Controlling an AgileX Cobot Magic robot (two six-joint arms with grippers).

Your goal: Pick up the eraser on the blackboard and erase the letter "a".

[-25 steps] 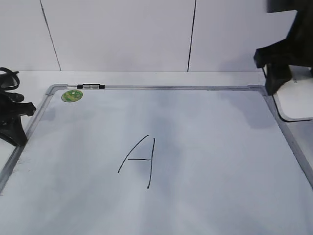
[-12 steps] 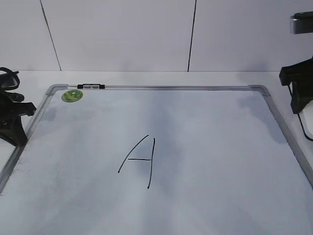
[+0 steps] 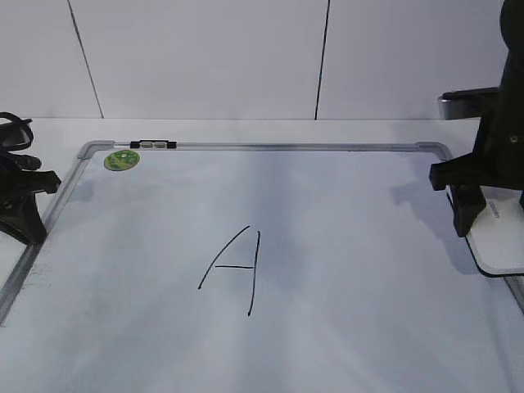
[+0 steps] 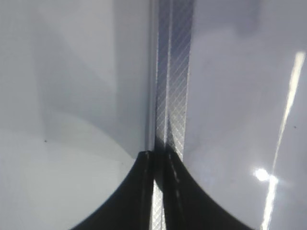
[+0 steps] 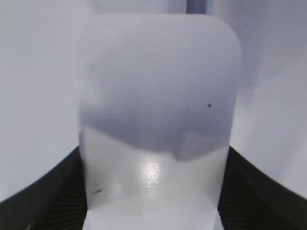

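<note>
The blackboard [image 3: 344,205] is a white board with a grey frame, lying flat. It carries only a large capital "A" [image 3: 233,266]; no small letter "a" shows on it. My right gripper [image 3: 460,223] is at the board's right edge, shut on the white eraser [image 3: 501,237], which hangs low over the frame there. In the right wrist view the eraser [image 5: 158,96] fills the space between my fingers [image 5: 153,191], grey print up. My left gripper [image 3: 31,233] is shut and empty at the board's left frame [image 4: 175,72], as the left wrist view [image 4: 158,155] shows.
A round green sticker [image 3: 120,160] sits in the board's far left corner. A small black-and-white marker [image 3: 152,145] lies on the far frame beside it. A white panelled wall [image 3: 246,57] stands behind the table.
My right arm has come down and inward from the upper right with the eraser, now low at the board's right edge. The left arm has not moved.
</note>
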